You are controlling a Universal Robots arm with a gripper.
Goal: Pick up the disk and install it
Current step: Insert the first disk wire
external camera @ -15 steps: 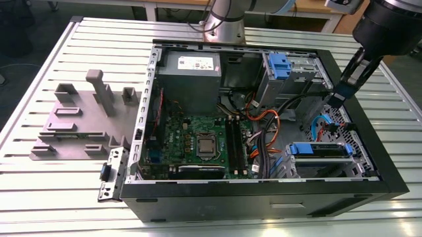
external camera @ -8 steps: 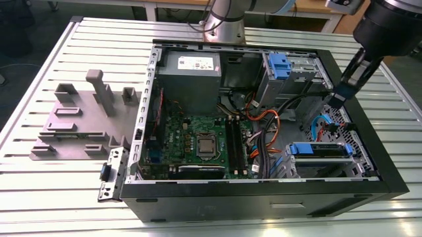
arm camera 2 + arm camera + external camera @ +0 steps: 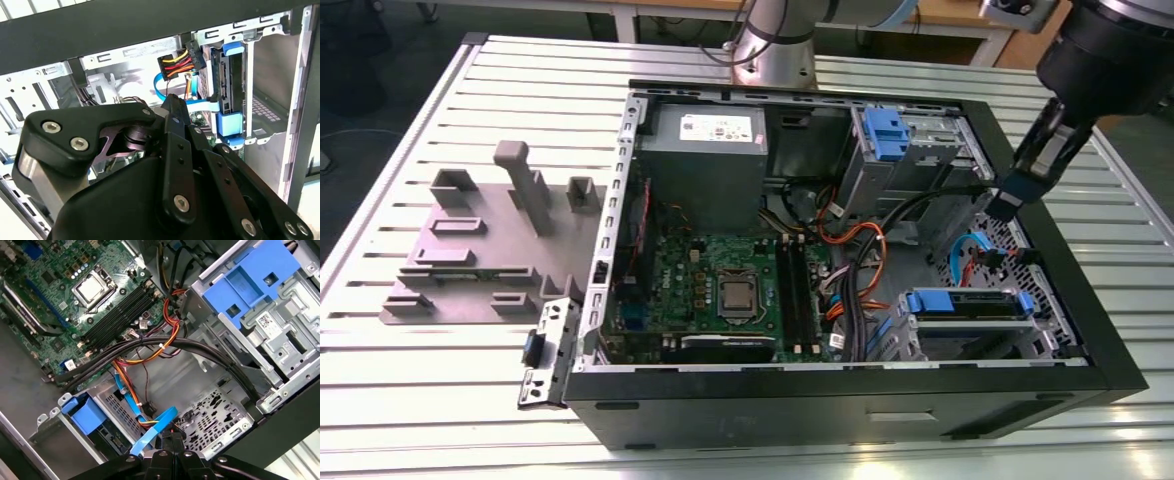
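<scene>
Above the open computer case [image 3: 854, 378] on a slatted tabletop [image 3: 427, 385], at the exterior view's right, the gripper [image 3: 1009, 200] hangs with fingers [image 3: 176, 150] drawn narrowly together beside a flat blue cable [image 3: 155, 432]; whether they pinch it cannot be told. The disk [image 3: 970, 303] [image 3: 231, 122] [image 3: 87, 415] sits in a drive bay inside the case, apart from the fingers.

Matte black gripper [image 3: 172, 102] linkages with silver screw heads [image 3: 181, 202], on a silver-grey arm [image 3: 771, 40].
</scene>
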